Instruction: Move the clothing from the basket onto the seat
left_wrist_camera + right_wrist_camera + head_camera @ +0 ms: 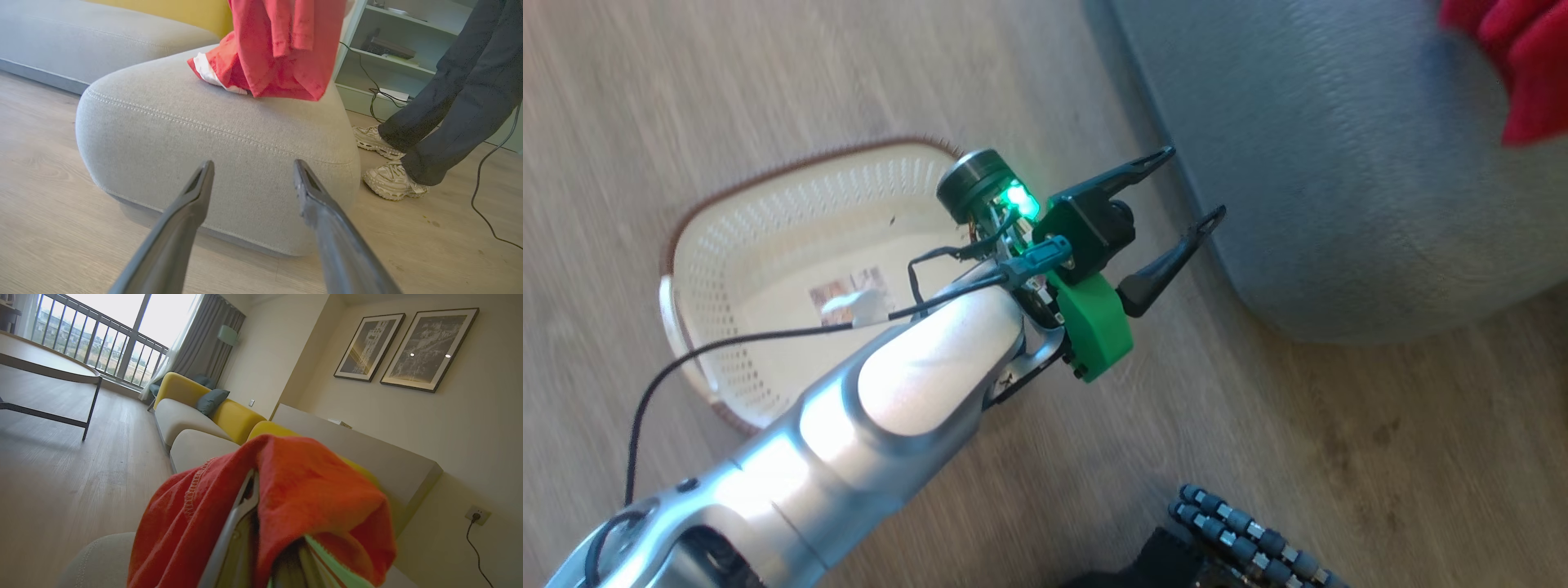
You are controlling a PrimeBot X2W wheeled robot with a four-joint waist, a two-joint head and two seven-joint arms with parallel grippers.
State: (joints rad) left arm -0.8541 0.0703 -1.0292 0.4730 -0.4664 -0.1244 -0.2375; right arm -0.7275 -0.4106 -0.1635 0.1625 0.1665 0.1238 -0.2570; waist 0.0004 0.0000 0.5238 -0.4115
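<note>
The cream basket (737, 237) stands on the wooden floor, holding no clothing, with a label on its bottom. My left arm reaches over it. My left gripper (1194, 181) is open with nothing in it, just short of the rounded corner of the grey seat (1339, 163). The left wrist view has the same gripper (253, 165) facing the seat (204, 122). Red clothing (286, 49) hangs down onto the seat top, white trim at its lower edge. My right gripper (255, 490) is shut on the clothing (318, 490), which drapes over its fingers. The clothing (1527, 73) also shows at the head view's top right.
A person's dark-trousered legs (449, 102) and pale shoes (392, 181) stand close to the seat's far side. A cable (486, 212) trails on the floor there, before a shelf unit (392, 49). A yellow sofa (204, 408) and a low table (49, 367) lie further off.
</note>
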